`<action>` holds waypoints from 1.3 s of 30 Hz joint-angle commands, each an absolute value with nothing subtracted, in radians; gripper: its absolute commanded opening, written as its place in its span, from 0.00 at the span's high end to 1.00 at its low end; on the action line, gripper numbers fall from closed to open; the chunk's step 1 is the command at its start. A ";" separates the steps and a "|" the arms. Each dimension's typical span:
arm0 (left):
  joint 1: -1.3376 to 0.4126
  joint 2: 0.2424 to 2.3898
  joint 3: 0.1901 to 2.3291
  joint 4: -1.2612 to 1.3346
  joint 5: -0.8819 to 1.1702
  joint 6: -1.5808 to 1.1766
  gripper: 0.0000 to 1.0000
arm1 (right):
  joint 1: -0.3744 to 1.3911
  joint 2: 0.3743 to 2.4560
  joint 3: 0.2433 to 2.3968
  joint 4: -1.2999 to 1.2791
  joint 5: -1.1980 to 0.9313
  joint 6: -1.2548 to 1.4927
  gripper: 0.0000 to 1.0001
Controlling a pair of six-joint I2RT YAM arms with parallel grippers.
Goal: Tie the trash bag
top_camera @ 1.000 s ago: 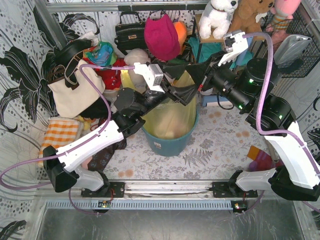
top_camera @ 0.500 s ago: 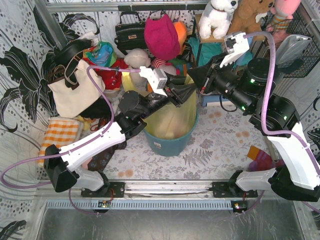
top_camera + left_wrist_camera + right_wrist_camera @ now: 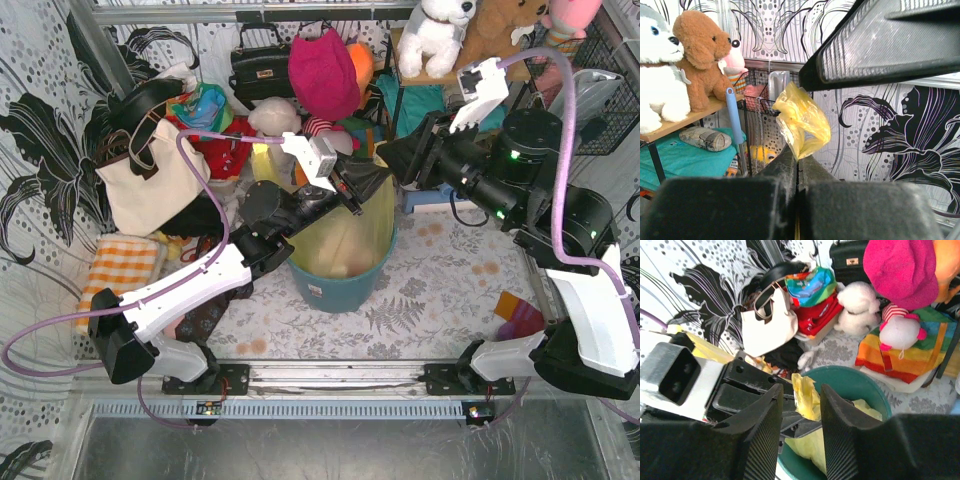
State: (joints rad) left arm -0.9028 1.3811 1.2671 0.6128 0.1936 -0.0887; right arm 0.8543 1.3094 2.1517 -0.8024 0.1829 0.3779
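Observation:
The yellow-green trash bag (image 3: 345, 238) lines the teal bucket (image 3: 335, 290) at mid table. My left gripper (image 3: 362, 186) reaches over the bucket and is shut on a gathered piece of the bag's top. In the left wrist view a crumpled yellow tuft of the trash bag (image 3: 801, 122) sticks out past the left gripper (image 3: 798, 157), whose jaws are pressed together. My right gripper (image 3: 392, 160) faces it from the right, open. In the right wrist view the right gripper (image 3: 801, 388) has its fingers either side of the bag's tuft (image 3: 806, 399) without touching it.
A cream tote (image 3: 150, 185), a black handbag (image 3: 258, 65), a magenta hat (image 3: 322, 72) and plush toys (image 3: 435, 35) crowd the back. An orange checked cloth (image 3: 120, 265) lies at the left. A wire basket (image 3: 595, 90) hangs at the far right.
The left gripper has closed on the bag's gathered top. The right gripper has let go, opened and drawn back a little to the right.

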 commanded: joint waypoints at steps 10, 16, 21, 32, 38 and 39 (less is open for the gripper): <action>-0.902 1.375 1.283 0.619 0.161 -0.072 1.00 | 0.859 1.330 2.160 -0.833 0.158 0.400 0.73; -0.894 1.370 1.273 0.627 0.150 -0.077 1.00 | 0.858 1.306 2.135 -0.827 0.160 0.411 0.74; -0.891 1.368 1.269 0.633 0.151 -0.083 1.00 | 0.859 1.289 2.114 -0.815 0.164 0.415 0.75; -0.888 1.362 1.257 0.646 0.155 -0.092 1.00 | 0.859 1.276 2.069 -0.766 0.168 0.401 0.78; -0.888 1.361 1.253 0.651 0.163 -0.100 1.00 | 0.859 1.246 1.999 -0.662 0.185 0.399 0.86; -0.888 1.360 1.253 0.652 0.165 -0.101 1.00 | 0.859 1.241 1.988 -0.650 0.191 0.401 0.91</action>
State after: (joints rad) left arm -0.8955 1.3808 1.2648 0.5980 0.1715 -0.0929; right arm 0.8543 1.2766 2.0251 -0.7624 0.1692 0.4034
